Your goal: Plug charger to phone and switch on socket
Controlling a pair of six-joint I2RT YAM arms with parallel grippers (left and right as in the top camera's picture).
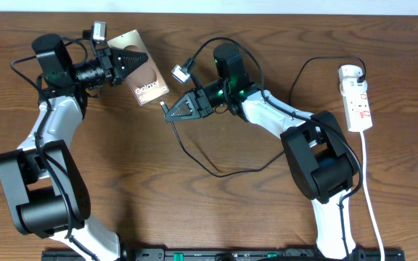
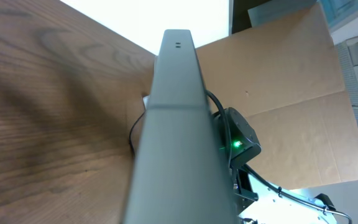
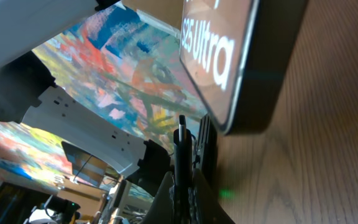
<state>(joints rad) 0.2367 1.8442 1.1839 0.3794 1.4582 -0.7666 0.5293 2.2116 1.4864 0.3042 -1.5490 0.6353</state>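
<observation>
My left gripper [image 1: 131, 59] is shut on the phone [image 1: 149, 85] and holds it tilted above the table at the back left. In the left wrist view only the phone's grey edge [image 2: 173, 124] shows and the fingers are hidden. My right gripper [image 1: 170, 110] is shut on the charger plug [image 3: 181, 134], whose tip points at the phone's lower end [image 3: 241, 56], a short gap away. The black charger cable [image 1: 231, 172] loops over the table toward the socket [image 1: 358, 101], a white power strip at the far right.
The strip's white cord [image 1: 369, 188] runs down the right side toward the front edge. A grey camera with a black wire [image 1: 180, 72] is mounted by the right wrist. The arm bases stand at the front left and front right.
</observation>
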